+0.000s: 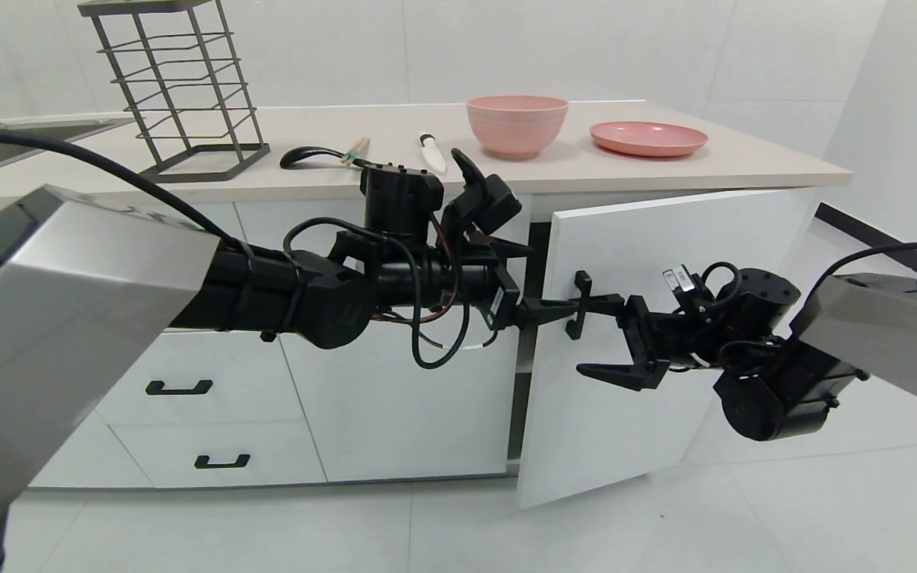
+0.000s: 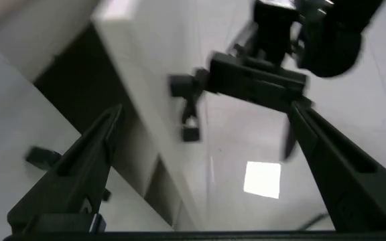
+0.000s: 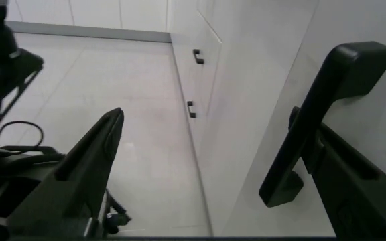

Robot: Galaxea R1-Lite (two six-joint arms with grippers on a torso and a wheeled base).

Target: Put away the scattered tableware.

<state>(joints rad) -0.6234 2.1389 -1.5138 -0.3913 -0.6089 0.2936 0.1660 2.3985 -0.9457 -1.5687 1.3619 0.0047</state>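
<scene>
Left gripper and right gripper, both agape, at half-open door; bowl, plate, spoon lie unstowed on table.

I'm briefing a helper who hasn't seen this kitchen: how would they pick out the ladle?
Start at the counter and find the wire rack beside the sink. Just beside the rack's base, toward the pink bowl, lies the ladle. It is the only all-black utensil there; the chopsticks next to it are pale and the knife is mostly white.
</scene>
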